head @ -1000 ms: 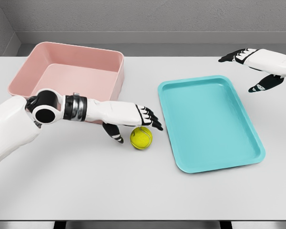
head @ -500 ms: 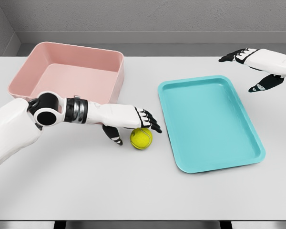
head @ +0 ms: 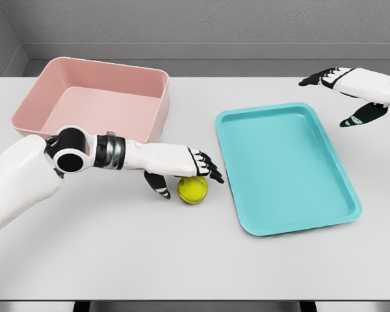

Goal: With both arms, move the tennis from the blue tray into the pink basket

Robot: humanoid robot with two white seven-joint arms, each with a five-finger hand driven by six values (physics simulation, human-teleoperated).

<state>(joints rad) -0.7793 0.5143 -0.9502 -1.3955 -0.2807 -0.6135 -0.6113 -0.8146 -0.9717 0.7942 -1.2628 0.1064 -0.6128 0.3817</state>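
Observation:
A yellow-green tennis ball [head: 193, 189] lies on the white table, just left of the blue tray [head: 285, 165], which holds nothing. My left hand [head: 185, 175] hovers over the ball from behind and left. Its fingers [head: 207, 167] are spread above the ball and the thumb [head: 158, 185] points down at the ball's left; they are not closed on it. The pink basket [head: 95, 103] stands at the back left, behind my left forearm. My right hand [head: 341, 97] is raised at the far right beyond the tray, fingers spread, holding nothing.
The table's front edge runs along the bottom of the view. A grey wall stands behind the table. White table surface [head: 149, 253] stretches in front of the ball and tray.
My left arm has shifted slightly: the elbow and forearm moved right and forward, and the hand settled a little lower over the ball. The ball, tray and right hand have not moved.

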